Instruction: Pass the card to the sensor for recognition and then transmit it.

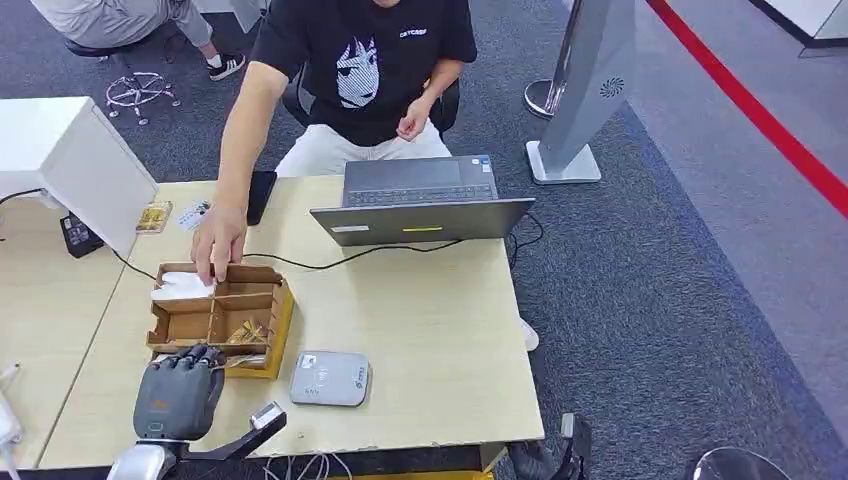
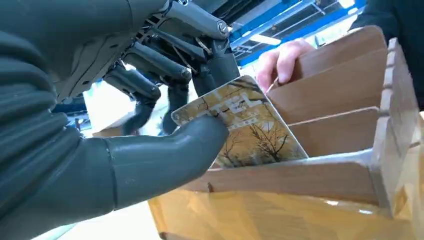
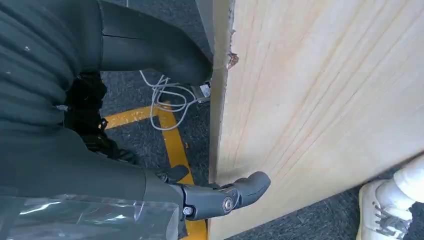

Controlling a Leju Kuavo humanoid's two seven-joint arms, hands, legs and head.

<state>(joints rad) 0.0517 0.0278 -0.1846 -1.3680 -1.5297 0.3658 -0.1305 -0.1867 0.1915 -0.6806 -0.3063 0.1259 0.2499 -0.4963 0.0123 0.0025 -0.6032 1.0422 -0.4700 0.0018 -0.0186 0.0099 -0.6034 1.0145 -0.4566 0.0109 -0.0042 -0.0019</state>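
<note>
1. Left hand [image 1: 180, 392]: lower left of the head view, at the near edge of the wooden box [image 1: 275, 330]; thumb and fingers pinch the card [image 2: 245, 125], which stands tilted in a near compartment.
2. Right hand [image 3: 150, 165]: beside the table [image 3: 320, 100] edge, holds nothing; fingers only partly visible, cannot tell open or closed.
3. Sensor [image 1: 330, 378]: grey pad just right of the box.
4. Person's hand [image 1: 218, 240]: on the box's far rim.
5. Laptop [image 1: 420, 205]: upper centre.

Left hand [image 1: 178, 396] at wooden organizer [image 1: 222, 318]
</note>
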